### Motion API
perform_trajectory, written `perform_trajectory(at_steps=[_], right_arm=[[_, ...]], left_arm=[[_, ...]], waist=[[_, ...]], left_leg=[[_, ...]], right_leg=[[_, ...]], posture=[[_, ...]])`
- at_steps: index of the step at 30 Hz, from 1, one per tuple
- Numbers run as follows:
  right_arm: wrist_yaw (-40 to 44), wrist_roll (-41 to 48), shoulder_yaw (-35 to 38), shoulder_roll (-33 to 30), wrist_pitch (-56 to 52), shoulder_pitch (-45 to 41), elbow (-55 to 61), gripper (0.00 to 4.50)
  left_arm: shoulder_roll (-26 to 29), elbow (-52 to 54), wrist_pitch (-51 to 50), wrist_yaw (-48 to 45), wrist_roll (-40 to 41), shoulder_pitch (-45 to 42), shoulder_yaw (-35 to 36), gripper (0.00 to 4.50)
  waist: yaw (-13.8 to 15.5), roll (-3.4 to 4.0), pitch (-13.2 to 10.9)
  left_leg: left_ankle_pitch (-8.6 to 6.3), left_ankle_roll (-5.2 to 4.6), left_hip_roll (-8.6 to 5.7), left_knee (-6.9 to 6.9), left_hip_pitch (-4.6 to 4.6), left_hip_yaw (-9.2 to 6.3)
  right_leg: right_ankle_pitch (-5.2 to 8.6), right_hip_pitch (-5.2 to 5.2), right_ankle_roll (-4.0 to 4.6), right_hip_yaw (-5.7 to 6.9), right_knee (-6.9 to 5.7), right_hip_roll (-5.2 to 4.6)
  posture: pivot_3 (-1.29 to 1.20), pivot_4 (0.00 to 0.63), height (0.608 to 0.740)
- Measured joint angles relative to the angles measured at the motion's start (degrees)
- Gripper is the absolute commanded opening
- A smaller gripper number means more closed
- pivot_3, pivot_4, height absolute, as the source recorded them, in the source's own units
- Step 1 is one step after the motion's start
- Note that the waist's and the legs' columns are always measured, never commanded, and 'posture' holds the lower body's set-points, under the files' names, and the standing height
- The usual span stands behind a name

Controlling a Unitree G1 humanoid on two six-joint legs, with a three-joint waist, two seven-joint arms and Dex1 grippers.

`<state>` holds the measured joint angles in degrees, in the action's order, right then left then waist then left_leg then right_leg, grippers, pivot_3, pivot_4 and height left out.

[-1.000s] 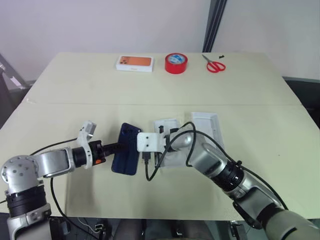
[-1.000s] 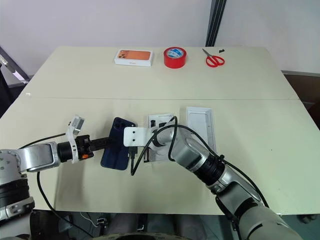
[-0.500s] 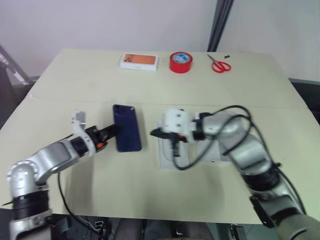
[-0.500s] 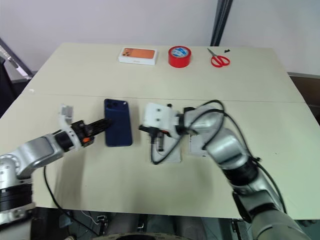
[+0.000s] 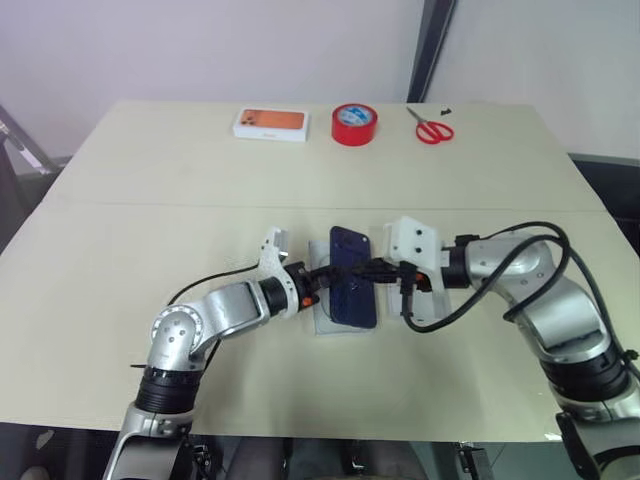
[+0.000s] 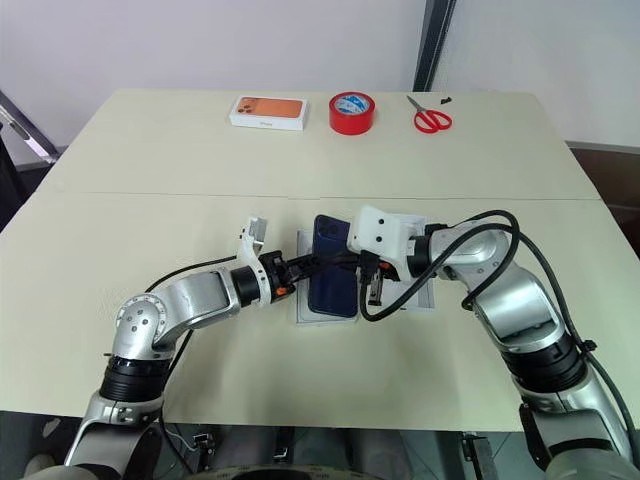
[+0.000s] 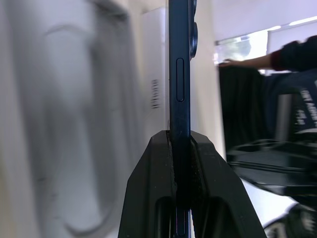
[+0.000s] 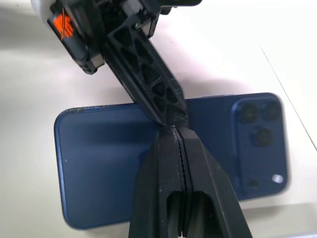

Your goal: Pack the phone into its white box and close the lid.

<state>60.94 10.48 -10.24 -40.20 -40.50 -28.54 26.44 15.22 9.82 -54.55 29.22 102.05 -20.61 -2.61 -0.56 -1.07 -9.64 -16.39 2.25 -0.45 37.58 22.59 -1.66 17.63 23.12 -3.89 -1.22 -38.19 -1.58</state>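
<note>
Your robot's arms are rounded silver-grey metal segments joined by black rings, with loose black cables looping along each. A white boxy camera housing sits on each wrist, the left with an orange collar. The left gripper (image 5: 338, 270) and right gripper (image 5: 372, 270) both end in black, lattice-ribbed plastic fingers (image 8: 148, 79).

Phone (image 5: 351, 290) above white box (image 5: 324, 316) mid-table; lid (image 5: 432, 298) just right; scissors (image 5: 430, 127), tape (image 5: 353, 124) far behind.

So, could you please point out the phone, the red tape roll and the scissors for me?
phone (image 6: 333, 283), right eye view, middle of its dark blue back.
red tape roll (image 6: 351, 112), right eye view, its side.
scissors (image 6: 432, 121), right eye view, red handles.
</note>
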Motion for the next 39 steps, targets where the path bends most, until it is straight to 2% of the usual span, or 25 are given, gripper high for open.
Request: perform_trajectory(at_steps=[16,20,25,29,32,39], right_arm=[[-1.4,0.6,-0.8,-1.7,2.1,0.5,-0.3,0.00],[-1.5,0.6,-0.8,-2.0,2.1,1.2,-0.4,0.00],[-1.6,0.7,-0.8,-2.2,2.1,1.2,-0.4,0.00],[-1.7,0.9,-0.8,-2.5,2.1,1.2,-0.4,0.00],[-1.9,0.9,-0.9,-2.6,2.2,1.2,-0.8,0.00],[-2.0,0.9,-1.9,-2.6,3.4,1.2,-1.4,0.00]], left_arm=[[1.2,-0.3,1.0,-1.3,-1.4,1.9,0.8,0.05],[1.2,-0.7,1.0,-2.4,-1.8,1.8,0.8,1.86],[1.0,-0.8,0.8,-4.4,-2.6,1.1,0.9,4.40],[4.2,-0.1,-1.3,-5.8,-2.0,0.7,1.0,4.40],[10.5,2.4,-4.5,-8.2,-1.8,0.8,1.2,4.40],[21.3,7.4,-9.4,-15.2,-1.4,0.3,1.3,4.40]], waist=[[0.1,0.00,0.0],[0.1,0.00,0.0],[0.1,0.00,0.0],[-0.1,0.01,0.0],[-0.1,0.02,0.0],[0.0,0.03,0.0]], left_leg=[[-0.04,-0.07,0.00,0.43,0.02,-0.02],[-0.05,-0.08,0.00,0.43,0.02,-0.02],[-0.05,-0.08,0.00,0.43,-0.01,-0.02],[-0.08,-0.14,0.02,0.43,-0.10,-0.02],[-0.08,-0.14,0.06,0.41,-0.10,-0.03],[-0.10,-0.17,0.05,0.41,-0.10,-0.02]], right_leg=[[0.00,-0.22,-0.01,0.03,0.01,-0.01],[0.00,-0.23,-0.01,0.03,0.01,-0.02],[0.00,-0.26,-0.01,0.04,0.01,-0.01],[0.00,-0.31,-0.01,0.03,-0.01,0.01],[0.00,-0.30,-0.01,0.04,-0.03,0.04],[0.01,-0.33,0.00,0.04,0.03,0.02]], posture=[[0.00,0.150,0.740],[0.00,0.150,0.740],[0.00,0.150,0.740],[0.00,0.150,0.740],[0.00,0.150,0.740],[0.00,0.150,0.740]])
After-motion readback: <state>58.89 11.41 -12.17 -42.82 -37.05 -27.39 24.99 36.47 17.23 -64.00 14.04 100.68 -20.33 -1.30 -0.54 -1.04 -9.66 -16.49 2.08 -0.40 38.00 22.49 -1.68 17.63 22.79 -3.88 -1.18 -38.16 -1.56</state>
